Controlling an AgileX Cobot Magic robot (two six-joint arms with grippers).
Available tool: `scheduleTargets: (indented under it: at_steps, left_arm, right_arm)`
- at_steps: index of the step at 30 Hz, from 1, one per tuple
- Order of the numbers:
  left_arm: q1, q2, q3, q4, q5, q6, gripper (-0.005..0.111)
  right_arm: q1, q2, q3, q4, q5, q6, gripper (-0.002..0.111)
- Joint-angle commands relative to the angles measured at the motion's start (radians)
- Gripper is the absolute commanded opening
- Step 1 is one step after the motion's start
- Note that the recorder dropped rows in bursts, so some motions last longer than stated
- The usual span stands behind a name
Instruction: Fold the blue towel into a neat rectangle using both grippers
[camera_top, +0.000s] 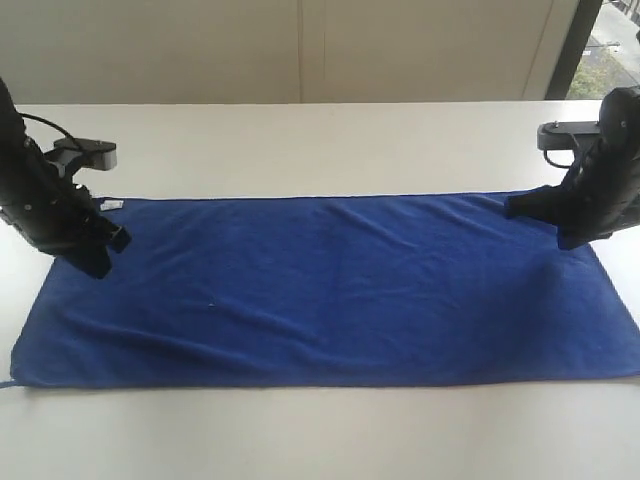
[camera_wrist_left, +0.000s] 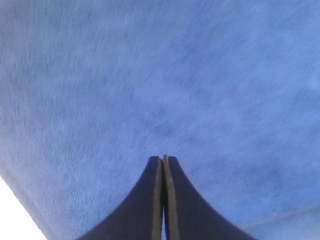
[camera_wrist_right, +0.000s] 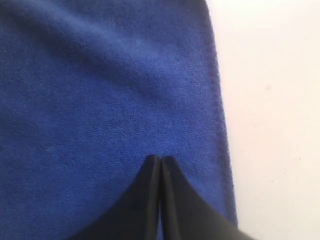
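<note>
While the blue towel (camera_top: 330, 290) lies spread flat on the white table (camera_top: 320, 150), with small wrinkles, the two arms stand at its short ends. Left gripper (camera_wrist_left: 164, 160): jaws pressed together, nothing between them, over the cloth near the white tag (camera_top: 115, 204) at the far left corner. Right gripper (camera_wrist_right: 160, 160): jaws also closed, w/o cloth, just inside the right edge. Behind the table is a pale panelled wall (camera_top: 300, 50), and a dark-framed window (camera_top: 612, 45) is at the far right.

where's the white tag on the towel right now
In the exterior view the white tag sits at the far left corner of the blue towel, just beside the left gripper.
</note>
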Motion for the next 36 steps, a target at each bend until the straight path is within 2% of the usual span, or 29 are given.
scheduleTargets:
  at_steps: [1, 7, 12, 17, 27, 36]
  left_arm:
    - [-0.003, -0.045, -0.002, -0.052, -0.016, 0.035, 0.000]
    - [0.064, -0.052, -0.002, -0.052, -0.018, -0.058, 0.000]
    - [0.117, -0.052, 0.033, -0.054, -0.014, -0.061, 0.000]
    - [0.119, -0.052, 0.088, -0.052, -0.036, -0.077, 0.000]
    - [0.117, -0.064, 0.088, -0.039, -0.045, -0.077, 0.000]
    - [0.118, -0.301, 0.121, -0.039, -0.040, -0.149, 0.000]
  right_arm:
    - [-0.006, -0.046, 0.004, -0.002, 0.009, -0.005, 0.000]
    - [-0.012, -0.082, 0.004, 0.003, 0.042, -0.036, 0.000]
    - [-0.012, -0.051, 0.004, 0.007, 0.060, -0.075, 0.000]
    - [-0.012, 0.024, 0.004, 0.003, 0.033, -0.075, 0.000]
    - [-0.019, 0.033, 0.004, -0.006, 0.049, -0.064, 0.000]
    - [-0.019, -0.187, 0.006, 0.016, 0.106, -0.064, 0.000]
